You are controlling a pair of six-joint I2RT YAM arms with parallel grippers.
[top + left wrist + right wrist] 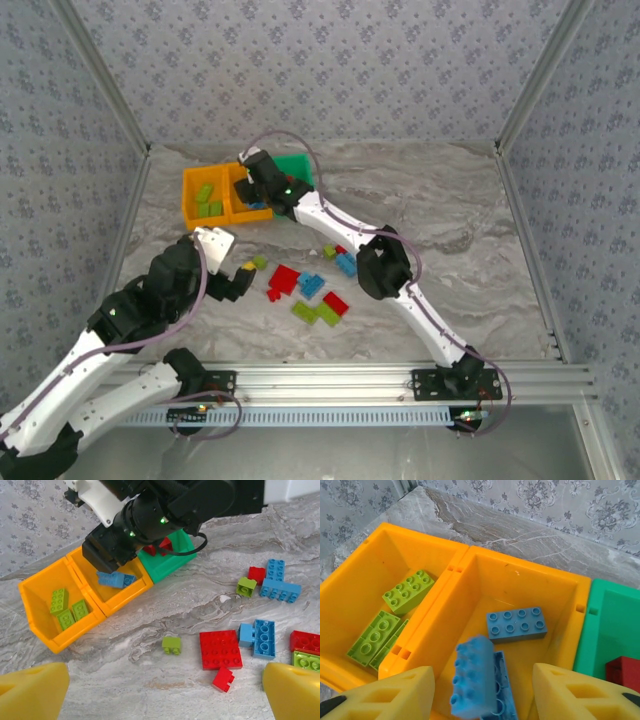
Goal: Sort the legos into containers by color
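Right gripper (480, 680) is hovering spread over the middle orange bin (520, 575), blue brick (472, 680) loose between; left gripper (165, 680) is gaping

No writing, label, brand, number or sign can be read in any view. The stud tops of the legos (516, 625) are too small and blurred to tell whether they carry any lettering.
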